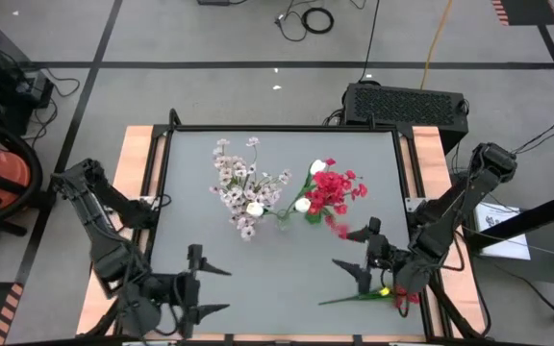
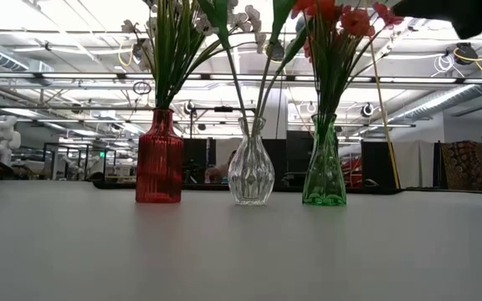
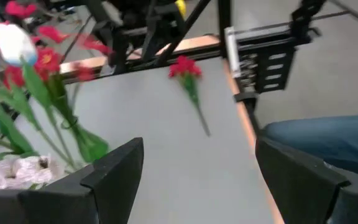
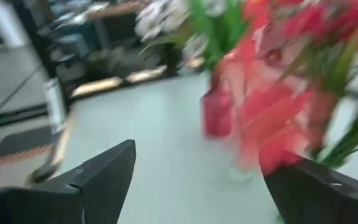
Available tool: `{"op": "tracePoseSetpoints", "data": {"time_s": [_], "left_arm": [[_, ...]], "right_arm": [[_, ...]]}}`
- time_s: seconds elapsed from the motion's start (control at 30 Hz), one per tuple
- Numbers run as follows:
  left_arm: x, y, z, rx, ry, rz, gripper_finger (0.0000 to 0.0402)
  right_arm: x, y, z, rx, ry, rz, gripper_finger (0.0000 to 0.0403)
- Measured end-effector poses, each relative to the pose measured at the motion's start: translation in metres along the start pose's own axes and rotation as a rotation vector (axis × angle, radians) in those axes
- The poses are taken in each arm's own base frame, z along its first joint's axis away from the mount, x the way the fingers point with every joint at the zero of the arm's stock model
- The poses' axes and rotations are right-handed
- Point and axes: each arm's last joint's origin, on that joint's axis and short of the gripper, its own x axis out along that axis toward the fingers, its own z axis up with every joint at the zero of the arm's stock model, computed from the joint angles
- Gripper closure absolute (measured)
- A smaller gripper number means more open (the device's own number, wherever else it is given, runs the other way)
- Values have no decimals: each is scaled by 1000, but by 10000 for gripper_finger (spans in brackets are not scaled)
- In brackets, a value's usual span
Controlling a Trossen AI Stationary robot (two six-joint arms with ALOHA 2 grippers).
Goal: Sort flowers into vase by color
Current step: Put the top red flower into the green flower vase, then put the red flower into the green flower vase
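Lying near the right table edge, the red flower (image 1: 399, 297) points left-right; the right tool (image 1: 362, 256), wide open, is nearest.

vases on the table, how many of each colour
red vase: 1
clear vase: 1
green vase: 1
total: 3 vases, standing upright in a row in the low view, each holding flower stems
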Motion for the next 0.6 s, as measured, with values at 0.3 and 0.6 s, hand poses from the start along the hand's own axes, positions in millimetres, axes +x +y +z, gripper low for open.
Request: {"op": "tracePoseSetpoints", "data": {"time_s": [0.3,0.6], "left_arm": [[-16,-23,2,64,-90,-98,87],[17,-57,-6,200,-142,-121,87]], "right_arm": [[-30,-11,-22,140,474,195,78],[-42,-1,-62,179,919,215,92]]}}
